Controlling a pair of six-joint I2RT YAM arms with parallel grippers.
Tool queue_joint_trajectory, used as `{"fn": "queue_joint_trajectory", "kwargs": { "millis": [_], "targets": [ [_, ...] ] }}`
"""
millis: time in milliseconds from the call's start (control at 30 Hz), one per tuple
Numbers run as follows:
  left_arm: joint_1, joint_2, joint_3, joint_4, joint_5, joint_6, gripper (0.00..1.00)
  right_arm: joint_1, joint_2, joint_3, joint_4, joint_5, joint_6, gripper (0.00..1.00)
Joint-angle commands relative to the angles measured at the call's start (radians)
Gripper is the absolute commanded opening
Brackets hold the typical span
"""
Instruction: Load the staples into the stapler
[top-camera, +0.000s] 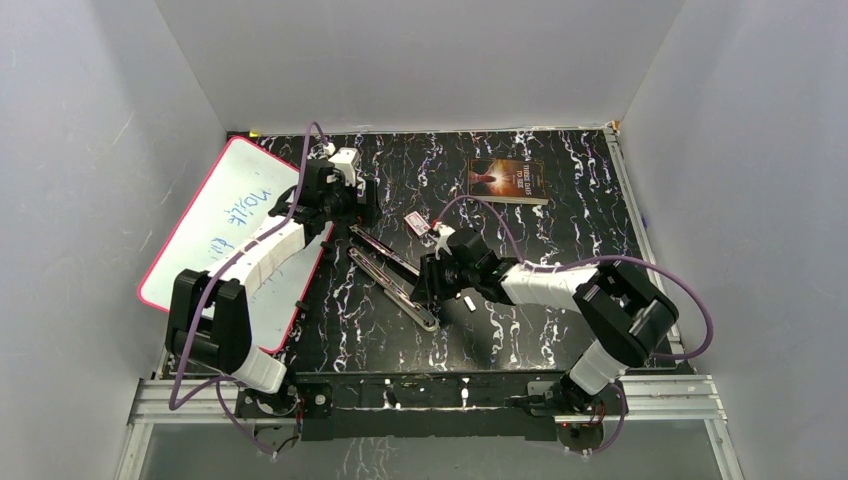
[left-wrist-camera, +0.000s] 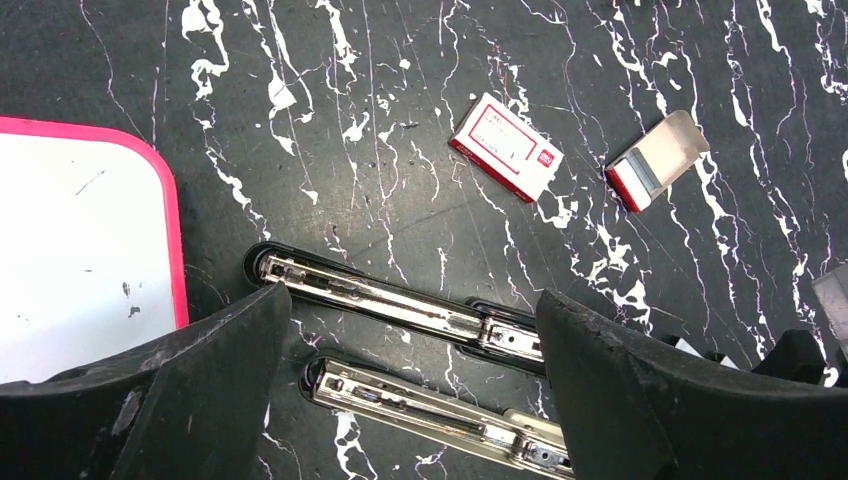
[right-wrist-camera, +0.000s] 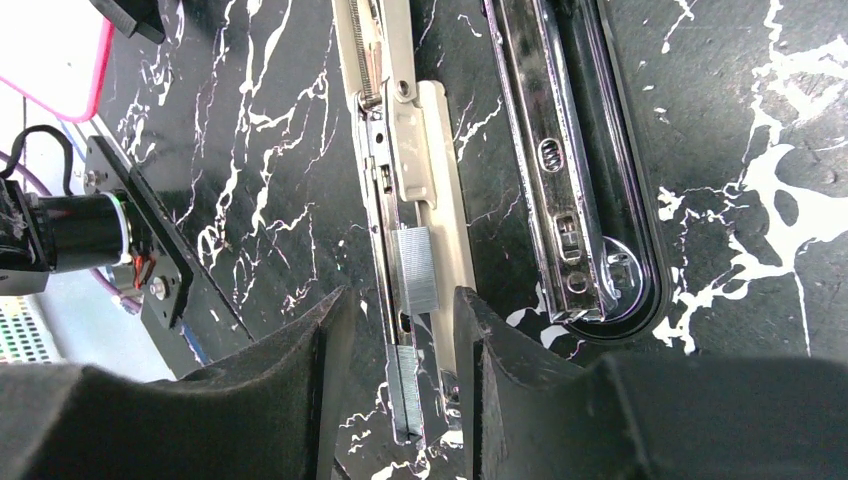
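Two staplers (top-camera: 392, 280), one black and one beige, lie opened flat on the black marbled table, side by side. In the right wrist view the beige one's silver magazine channel (right-wrist-camera: 392, 170) runs down between my fingers, with the black stapler (right-wrist-camera: 585, 210) to its right. One strip of staples (right-wrist-camera: 417, 268) rests on the channel just ahead of my fingertips. A second strip (right-wrist-camera: 404, 390) sits lower in the gap, touched by neither finger. My right gripper (right-wrist-camera: 405, 300) is open around it. My left gripper (left-wrist-camera: 415, 300) hangs wide open above both staplers, holding nothing.
A red and white staple box (left-wrist-camera: 505, 147) and its open sleeve (left-wrist-camera: 655, 160) lie beyond the staplers. A pink-rimmed whiteboard (top-camera: 225, 215) covers the left side of the table. A book (top-camera: 507, 181) lies at the back.
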Motion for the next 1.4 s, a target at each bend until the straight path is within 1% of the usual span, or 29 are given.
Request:
{"fn": "queue_joint_trajectory", "kwargs": {
  "millis": [0,433,667,1033,1267,1367],
  "targets": [
    [0.003,-0.029,-0.004,0.008,0.016,0.021,0.92,-0.007,0.017,0.003,0.044,-0.02,0.007,0.49],
    [0.004,-0.036,-0.007,-0.002,0.005,0.031,0.92,-0.008,0.037,0.009,0.044,-0.02,0.008,0.48],
    [0.004,-0.037,-0.008,-0.004,0.0,0.032,0.92,-0.01,0.047,0.013,0.053,-0.026,0.01,0.45],
    [0.003,-0.038,-0.01,-0.006,-0.003,0.034,0.92,-0.011,0.056,0.013,0.064,-0.038,0.014,0.35],
    [0.003,-0.038,-0.01,-0.006,-0.006,0.035,0.92,-0.012,0.053,0.011,0.066,-0.04,0.013,0.26],
    [0.004,-0.038,-0.01,-0.006,-0.006,0.035,0.92,-0.012,0.043,0.011,0.066,-0.039,0.01,0.23]
  ]
}}
